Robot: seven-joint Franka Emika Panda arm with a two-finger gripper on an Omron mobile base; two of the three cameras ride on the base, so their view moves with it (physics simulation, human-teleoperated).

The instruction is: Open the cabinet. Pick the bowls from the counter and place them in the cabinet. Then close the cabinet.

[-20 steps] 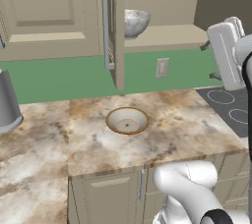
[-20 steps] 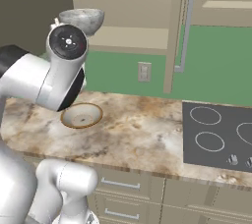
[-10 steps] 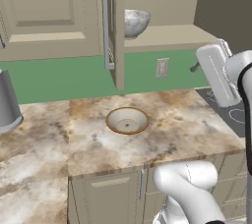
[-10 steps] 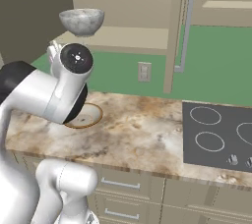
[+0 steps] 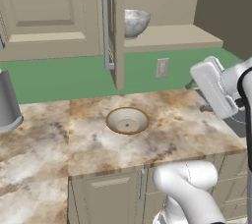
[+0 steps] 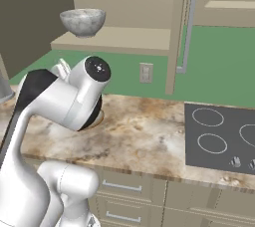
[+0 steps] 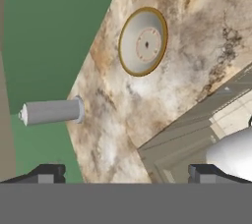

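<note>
The cabinet (image 5: 167, 36) stands open, its left door (image 5: 116, 31) edge-on with the bar handle (image 5: 106, 26) facing me. On its shelf sits the mottled grey-white bowl (image 5: 133, 21) (image 6: 83, 22). The cream bowl (image 5: 127, 121) with the orange-brown rim rests upright on the counter (image 5: 192, 120) below the cabinet. My hand (image 5: 215, 89) hangs over the counter's right end, well to the right of the cream bowl and above it. In the hand view my gripper (image 7: 126, 173) is open with nothing between its fingertips (image 7: 47, 174), and the cream bowl (image 7: 142, 41) lies ahead.
A tall grey cylinder (image 5: 7, 102) (image 7: 51, 111) stands at the counter's left end. The dark stovetop (image 6: 219, 136) lies to the right. The right cabinet door (image 6: 177, 32) hangs open with its handle (image 6: 188, 29). A wall outlet (image 5: 161, 67) is on the green backsplash.
My hand has come down from shelf height and a little leftward toward the counter. The grey-white bowl has stayed on the shelf and the cream bowl has not moved.
</note>
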